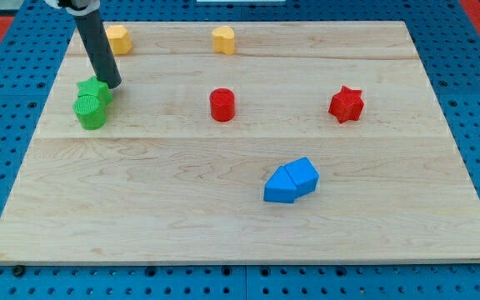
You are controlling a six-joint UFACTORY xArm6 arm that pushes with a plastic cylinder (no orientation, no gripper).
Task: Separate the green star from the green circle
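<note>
My tip (112,84) sits at the far right edge of the green star (96,90), apparently touching it. The green circle (90,111) lies just in front, touching the star, at the board's (223,225) far left. No pincer is fitted, so none can be reported. Other blocks stand well apart.

Star (96,88) touches circle (91,112) at view's left; my tip (112,85) beside star.

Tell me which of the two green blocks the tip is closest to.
The green star, the upper of the pair. My tip sits right at its upper right edge, while the green circle lies just below the star, touching it, farther from the tip.
</note>
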